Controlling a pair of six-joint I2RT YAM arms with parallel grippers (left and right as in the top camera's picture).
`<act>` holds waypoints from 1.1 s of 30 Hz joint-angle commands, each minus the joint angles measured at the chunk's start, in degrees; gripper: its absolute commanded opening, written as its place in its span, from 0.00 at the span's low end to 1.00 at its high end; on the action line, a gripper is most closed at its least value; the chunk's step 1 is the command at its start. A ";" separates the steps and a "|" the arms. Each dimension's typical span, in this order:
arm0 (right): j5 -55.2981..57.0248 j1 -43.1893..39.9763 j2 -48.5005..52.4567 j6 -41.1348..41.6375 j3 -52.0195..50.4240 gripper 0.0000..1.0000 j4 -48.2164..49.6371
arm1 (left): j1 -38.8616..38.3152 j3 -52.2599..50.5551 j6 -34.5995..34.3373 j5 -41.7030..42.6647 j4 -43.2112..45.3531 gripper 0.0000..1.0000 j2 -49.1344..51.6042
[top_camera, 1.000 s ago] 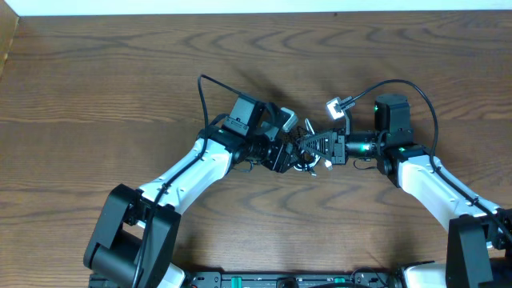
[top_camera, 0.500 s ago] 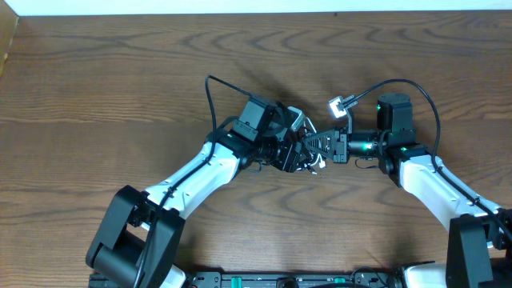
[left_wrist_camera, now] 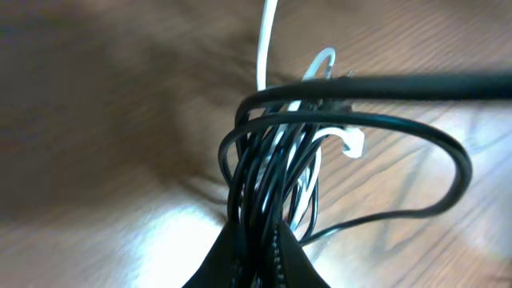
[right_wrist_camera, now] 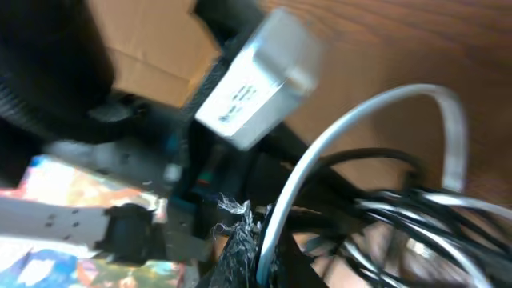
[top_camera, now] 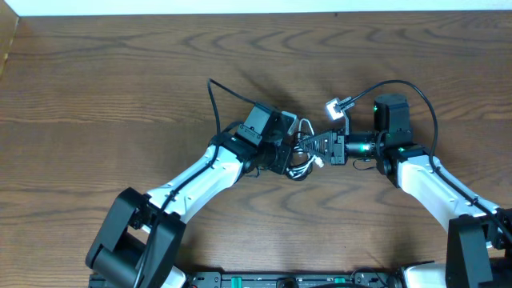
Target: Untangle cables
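i've got both arms meeting nose to nose over the brown wood-grain tabletop point(top_camera: 112, 72), with the tangle strung between them. it is crowded there. the small grey box-shaped camera point(top_camera: 340, 106) on the right wrist sits just behind and above the right tool point(right_wrist_camera: 244, 252). a thick black arm wire point(top_camera: 214, 100) arcs up behind the left tool point(left_wrist_camera: 256, 240). in the right wrist view, the left arm's pale grey camera housing point(right_wrist_camera: 256, 72) fills the space straight ahead of that tool, close behind the cords.

the left tool is pressed together on the thin black cord point(left_wrist_camera: 264, 184). several loops are bunched between its fingers and fan out ahead, and one wide loop swings off to one side. the thin white cord point(left_wrist_camera: 268, 40) threads through that bundle, with its small white plug end point(left_wrist_camera: 352, 142) just ahead of the tool. the right tool pinches the white cord, which arches up and away over the black strands.

compared with half a second ago, the left tool has drawn back from the right one. the loops now show in the gap, with a white loop standing above them.
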 commanded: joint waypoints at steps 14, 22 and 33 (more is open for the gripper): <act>66.88 -0.92 -1.09 5.11 0.11 0.01 -26.01 | 3.74 -0.46 1.62 -3.15 -8.17 0.07 -11.67; 77.79 -6.91 -1.09 10.29 0.11 0.01 -28.74 | 4.98 -0.46 2.89 -4.61 -12.87 0.07 -16.48; 45.75 -12.61 -1.09 -2.75 0.11 0.25 -19.30 | 7.52 -0.46 2.89 3.02 -9.05 0.07 -20.24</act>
